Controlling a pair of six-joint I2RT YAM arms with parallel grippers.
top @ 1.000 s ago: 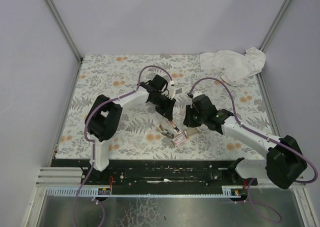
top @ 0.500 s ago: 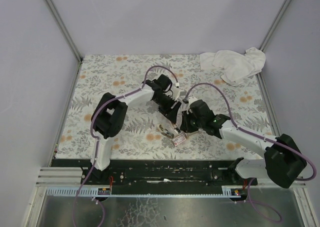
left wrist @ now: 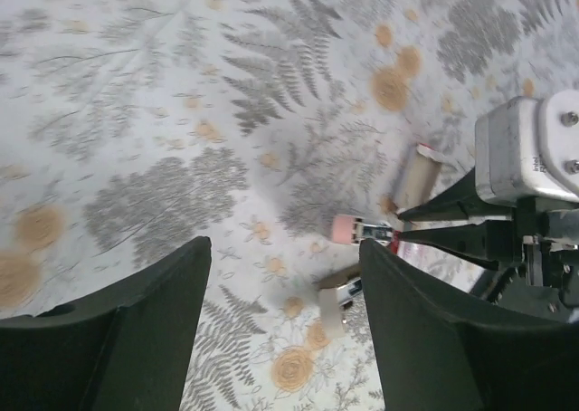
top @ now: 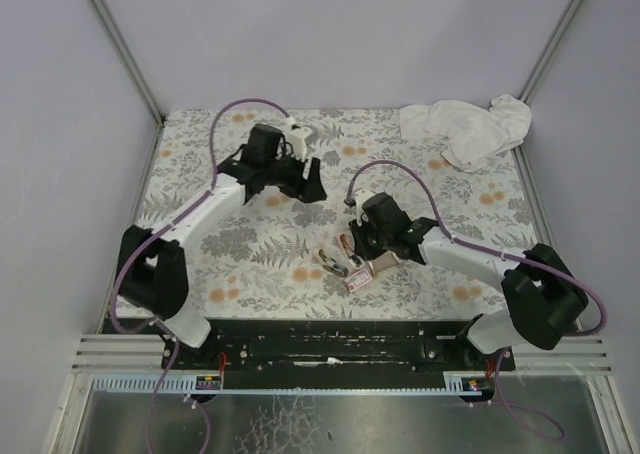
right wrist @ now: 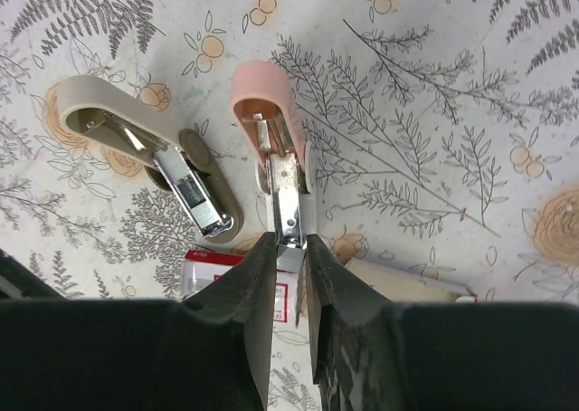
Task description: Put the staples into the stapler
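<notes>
The staples box point(right wrist: 222, 275) lies flat on the surface point(top: 200, 174), right under my right jaws and at the near end of the staplers point(top: 335, 259). Its tan inner tray point(right wrist: 407, 282) lies just beside it. Two staplers, one beige and one pink, lie open side by side, metal insides up. My right jaws are narrow, pinched on a bright metal strip point(right wrist: 288, 203) that lines up with the pink stapler's channel. I cannot tell whether that strip is loose staples or part of the stapler. My left jaws stand wide, holding nothing, raised over the surface well apart from the staplers, to their far left. A white cloth point(top: 470, 129) lies crumpled at the far right corner.
</notes>
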